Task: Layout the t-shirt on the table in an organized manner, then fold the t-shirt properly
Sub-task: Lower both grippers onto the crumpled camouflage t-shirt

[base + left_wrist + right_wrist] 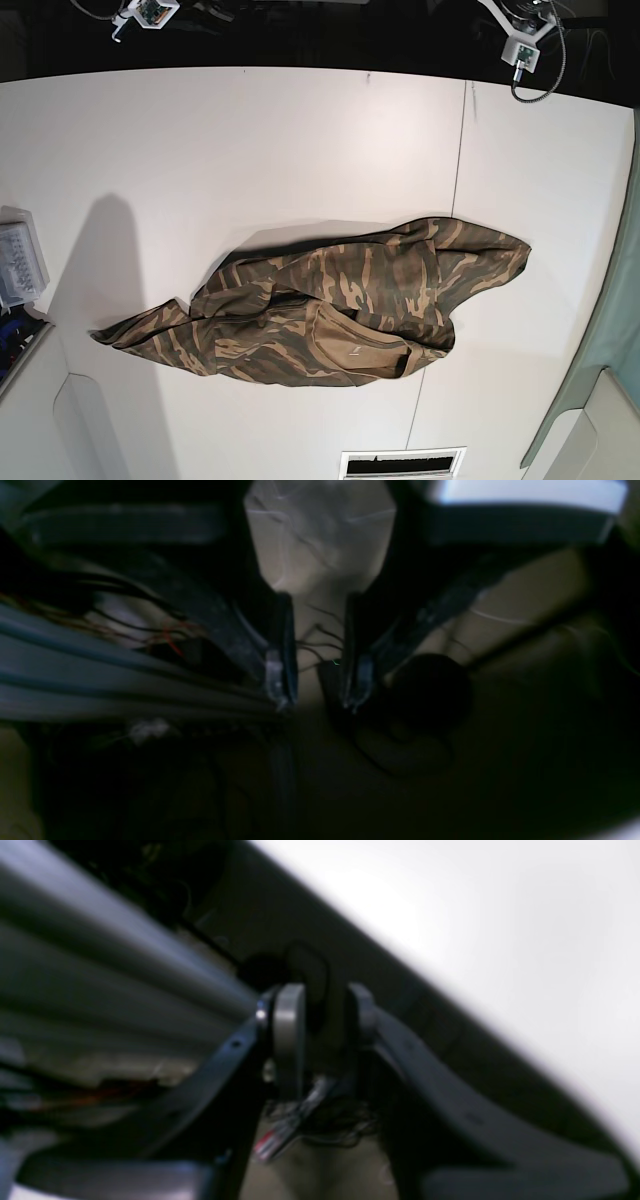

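Both grippers, left [320,700] and right [322,1010], hung parted and empty, well away from the soft, light t-shirt [330,310]; its crumpled edges looked best for pinching.

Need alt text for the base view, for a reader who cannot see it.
A camouflage t-shirt lies crumpled and bunched near the middle of a white table, collar opening facing up. A clear plastic box sits at the table's left edge; the ends of both arms are visible at the top edge.

T-shirt [330,305] bunched mid-tabletop [250,150], straddling the seam [458,170]; plastic box [20,262] at far left edge.
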Controlling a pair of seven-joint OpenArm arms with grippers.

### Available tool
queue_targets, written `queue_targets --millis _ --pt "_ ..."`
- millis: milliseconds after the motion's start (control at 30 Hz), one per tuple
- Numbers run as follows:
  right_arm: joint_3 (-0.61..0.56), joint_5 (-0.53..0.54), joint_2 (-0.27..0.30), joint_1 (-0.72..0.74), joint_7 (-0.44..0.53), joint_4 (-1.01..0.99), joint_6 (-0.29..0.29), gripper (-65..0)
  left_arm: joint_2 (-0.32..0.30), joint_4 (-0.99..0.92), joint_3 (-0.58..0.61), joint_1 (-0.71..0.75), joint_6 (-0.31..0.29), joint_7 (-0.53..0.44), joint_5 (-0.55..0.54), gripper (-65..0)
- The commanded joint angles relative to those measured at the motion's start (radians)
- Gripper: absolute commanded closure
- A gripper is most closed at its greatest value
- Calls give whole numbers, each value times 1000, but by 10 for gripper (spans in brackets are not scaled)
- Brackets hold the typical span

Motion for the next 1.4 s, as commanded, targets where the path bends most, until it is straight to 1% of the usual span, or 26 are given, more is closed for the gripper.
queue_targets --millis 0,100,167,233,267,367,433,467,500,567,633,667,733,867,933,1000,1067,1100,1167,1267,1367 --pt "17 38 9 -2 10 49 4 -141 -24 53 -14 19 -3 -16 -15 -186" --pt "53 117 8 42 3 132 -3 -141 -76 157 -37 29 6 -14 -23 -195" --pt "66 136 8 100 -3 159 -3 -141 -117 206 -39 28 47 -13 -32 -237" --pt "67 136 7 179 -35 165 -8 -141 -157 242 -39 19 70 -16 -55 -290" --pt "67 142 1 224 -62 164 -19 -141 -176 252 -39 9 72 -17 -68 -305" --pt "66 206 -18 372 -156 155 -65 -142 -227 257 -33 -52 72 -16 -114 -307" --pt "66 213 -42 460 -210 142 -102 -142 -251 257 -12 -106 77 -16 -133 -308" --pt "66 211 -58 500 -233 131 -116 -147 -260 257 8 -135 92 -16 -134 -307" --pt "66 209 -75 536 -245 117 -129 -165 -267 256 35 -166 110 -16 -134 -307" --pt "66 209 -115 600 -248 79 -142 -232 -278 243 97 -234 131 -11 -133 -308" --pt "66 188 -162 657 -254 39 -157 -297 -280 207 162 -315 148 -6 -131 -307" --pt "66 166 -186 680 -257 21 -167 -310 -280 181 193 -359 159 -5 -130 -307" --pt "66 121 -228 712 -260 3 -180 -311 -280 120 250 -447 179 -5 -129 -307" --pt "66 57 -290 718 -268 6 -184 -310 -270 -23 337 -597 178 -1 -129 -307" --pt "66 30 -319 718 -293 5 -214 -310 -254 -104 360 -659 178 -1 -126 -307" --pt "66 1 -346 719 -292 -6 -261 -310 -234 -178 366 -707 177 -1 -127 -308" --pt "66 -28 -379 729 -291 -37 -296 -310 -217 -231 366 -742 169 -1 -127 -308" --pt "66 -45 -397 742 -290 -65 -305 -310 -210 -249 366 -756 168 -1 -127 -308" --pt "66 -65 -430 780 -275 -148 -310 -310 -195 -267 366 -775 145 -1 -130 -308" --pt "66 -72 -468 852 -237 -295 -322 -310 -173 -268 368 -781 143 -2 -134 -307" --pt "66 -110 -496 914 -207 -410 -342 -310 -146 -272 368 -780 143 8 -134 -307"
